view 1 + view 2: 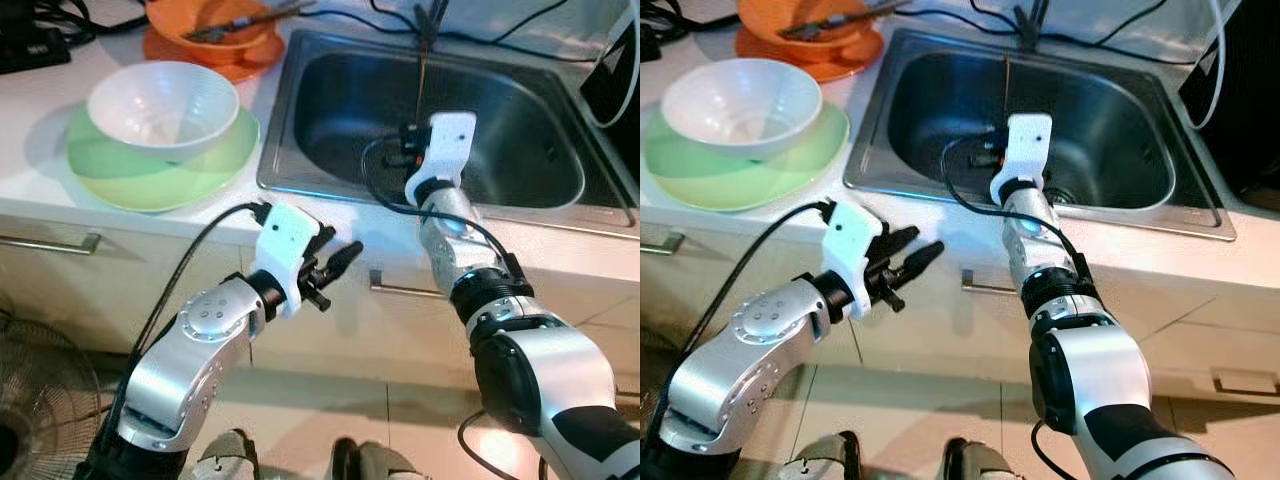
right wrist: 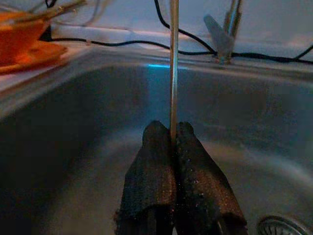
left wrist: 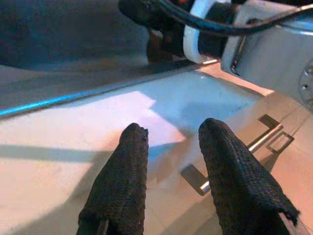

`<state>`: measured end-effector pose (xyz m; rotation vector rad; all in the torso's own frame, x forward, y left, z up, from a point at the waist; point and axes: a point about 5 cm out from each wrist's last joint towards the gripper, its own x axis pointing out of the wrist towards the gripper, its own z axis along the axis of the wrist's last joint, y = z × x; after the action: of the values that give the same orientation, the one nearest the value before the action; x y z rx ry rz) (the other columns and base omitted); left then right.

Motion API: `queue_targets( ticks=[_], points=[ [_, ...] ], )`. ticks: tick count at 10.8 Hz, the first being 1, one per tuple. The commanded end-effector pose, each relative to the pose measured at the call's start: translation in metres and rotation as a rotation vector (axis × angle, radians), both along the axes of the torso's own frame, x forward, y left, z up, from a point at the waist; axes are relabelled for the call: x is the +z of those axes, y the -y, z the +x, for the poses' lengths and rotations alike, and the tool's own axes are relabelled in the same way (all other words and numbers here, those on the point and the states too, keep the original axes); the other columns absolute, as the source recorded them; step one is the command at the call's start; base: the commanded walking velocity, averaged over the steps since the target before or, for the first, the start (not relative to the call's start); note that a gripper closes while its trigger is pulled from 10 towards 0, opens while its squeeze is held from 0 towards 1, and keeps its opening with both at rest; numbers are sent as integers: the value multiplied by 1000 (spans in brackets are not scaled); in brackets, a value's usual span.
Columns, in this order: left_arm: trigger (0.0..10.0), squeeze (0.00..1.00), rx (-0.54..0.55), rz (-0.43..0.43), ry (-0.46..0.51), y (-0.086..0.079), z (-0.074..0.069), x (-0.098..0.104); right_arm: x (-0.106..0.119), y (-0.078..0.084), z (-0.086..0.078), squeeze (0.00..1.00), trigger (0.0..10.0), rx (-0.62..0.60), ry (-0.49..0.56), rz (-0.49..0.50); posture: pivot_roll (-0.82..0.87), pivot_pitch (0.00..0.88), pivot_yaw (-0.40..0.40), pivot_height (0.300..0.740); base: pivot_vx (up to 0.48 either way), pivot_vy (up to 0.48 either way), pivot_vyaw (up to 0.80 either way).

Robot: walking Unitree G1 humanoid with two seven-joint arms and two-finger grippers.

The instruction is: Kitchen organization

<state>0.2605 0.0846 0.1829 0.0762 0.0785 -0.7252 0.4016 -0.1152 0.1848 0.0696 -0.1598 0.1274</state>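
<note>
White kitchen counter (image 1: 40, 140) with a steel sink (image 1: 330, 100) set into it, cabinet fronts below; the sink is the landmark. Right gripper (image 2: 172, 139) reaches over the sink's front rim into the basin, fingers pressed together on a thin metal rod-like utensil (image 2: 173, 58), pinched at its lower end. The utensil stands upright from the fingertips, rising above the basin toward the back rim; what kind of utensil it is cannot be told. Drain (image 2: 281, 227) sits on the basin floor just beside the gripper. Left gripper (image 1: 335, 262) hangs in front of the sink's front rim, slightly above counter level, before the cabinet face, fingers (image 3: 127, 181) spread and empty, near a cabinet handle (image 3: 234, 159). Left of the sink on the counter: a white bowl (image 1: 165, 105) resting in a green plate (image 1: 150, 170). Behind that, at the sink's back-left corner, an orange bowl (image 1: 215, 25) on an orange plate (image 1: 235, 65), with a dark utensil (image 1: 250, 20) lying across the bowl. Black cables (image 1: 500, 30) run along the counter behind the sink.
</note>
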Motion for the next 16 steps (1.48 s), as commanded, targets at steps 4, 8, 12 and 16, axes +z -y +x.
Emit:
queue_targets(
  ticks=[4, 8, 12, 16],
  points=[
    [10000, 0, 22, 12, -5, -1, 0, 0, 3, 7, 2, 0, 10000, -29, 5, 5, 121, 216, -121, 740, 0, 0, 0],
    [10000, 0, 17, 3, -9, 2, 1, 0, 1, 9, 2, 0, 10000, -29, -3, -9, 113, 208, -124, 740, 0, 0, 0],
    [10000, 0, 19, 3, -10, 1, 1, -1, -1, 12, 1, 0, 10000, -36, -9, -17, 109, 208, -122, 740, 0, 0, 0],
    [10000, 0, 34, -4, 13, 4, 13, 0, 13, 19, 3, 0, 10000, -42, 55, -13, 76, 169, -124, 740, 0, 0, 0]
  ],
)
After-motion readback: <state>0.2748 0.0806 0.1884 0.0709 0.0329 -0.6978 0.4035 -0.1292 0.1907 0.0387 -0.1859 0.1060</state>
